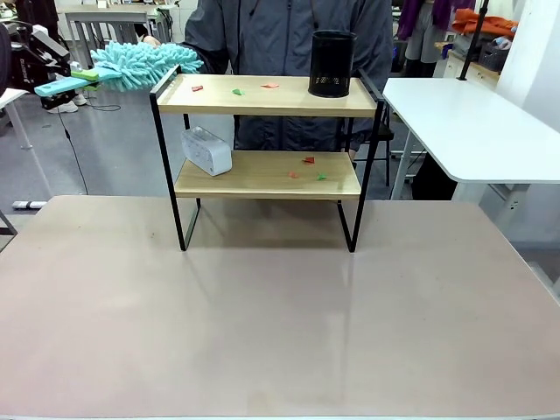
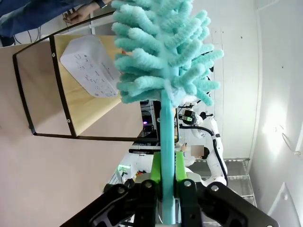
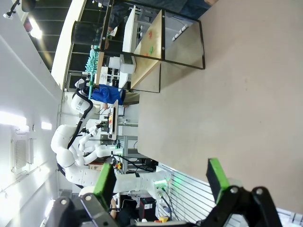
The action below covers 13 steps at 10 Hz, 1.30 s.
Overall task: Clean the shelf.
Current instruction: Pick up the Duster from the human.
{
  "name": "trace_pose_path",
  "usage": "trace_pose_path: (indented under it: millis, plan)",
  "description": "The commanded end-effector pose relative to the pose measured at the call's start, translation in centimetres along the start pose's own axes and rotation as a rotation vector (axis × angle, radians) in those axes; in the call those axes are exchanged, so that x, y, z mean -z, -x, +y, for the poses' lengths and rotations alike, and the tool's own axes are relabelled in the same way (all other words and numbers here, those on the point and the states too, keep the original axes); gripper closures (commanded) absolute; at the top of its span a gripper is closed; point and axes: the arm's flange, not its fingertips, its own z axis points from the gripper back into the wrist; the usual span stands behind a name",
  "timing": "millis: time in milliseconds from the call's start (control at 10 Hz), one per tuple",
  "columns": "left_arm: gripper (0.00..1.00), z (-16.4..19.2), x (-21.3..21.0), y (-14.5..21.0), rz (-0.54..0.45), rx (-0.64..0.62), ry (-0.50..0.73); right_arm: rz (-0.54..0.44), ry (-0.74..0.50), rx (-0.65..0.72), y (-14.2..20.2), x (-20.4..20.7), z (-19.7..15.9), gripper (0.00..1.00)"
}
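The shelf [image 1: 254, 172] stands at the middle of the table's [image 1: 262, 332] far edge in the front view, with paper scraps [image 1: 234, 90] on both boards and a black mesh pot [image 1: 332, 63] at the top board's right end. The left gripper [image 1: 85, 77] holds a teal duster [image 1: 144, 66] at the top board's left corner.

In the left wrist view the green pads [image 2: 155, 168] are clamped on the duster's handle [image 2: 165, 127], so the sweep is probably best kept flat along the board, stopping short of the pot.

In the right wrist view the right gripper [image 3: 161, 178] hangs over the table, fingers wide apart and empty, well apart from the shelf.
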Motion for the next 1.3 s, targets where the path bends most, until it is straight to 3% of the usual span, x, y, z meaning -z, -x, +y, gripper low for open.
trace_pose_path:
  millis: [0, 200, 400, 700, 1000, 1200]
  plan:
    - [1.0, -0.4, 0.4, 0.5, -0.024, 0.021, 0.018, -0.005, -0.015, -0.026, -0.1, -0.1, 0.0, 0.0]
    - [1.0, -0.3, 0.1, 0.6, -0.03, 0.023, 0.02, -0.005, -0.015, -0.026, -0.1, -0.1, 0.0, 0.0]
    - [1.0, -1.9, -2.8, 3.1, -0.051, 0.112, 0.035, -0.005, -0.015, -0.026, -0.1, -0.1, 0.0, 0.0]
    - [1.0, -4.1, -10.9, 12.7, -0.09, 0.342, 0.033, -0.005, -0.015, -0.026, -0.1, -0.1, 0.0, 0.0]
    - [1.0, -1.9, -18.1, 18.3, 0.047, 0.278, 0.063, -0.005, -0.015, -0.026, -0.1, -0.1, 0.0, 0.0]
    - [1.0, 1.0, -18.9, 20.5, 0.188, 0.203, -0.021, -0.005, -0.015, -0.026, -0.1, -0.1, 0.0, 0.0]
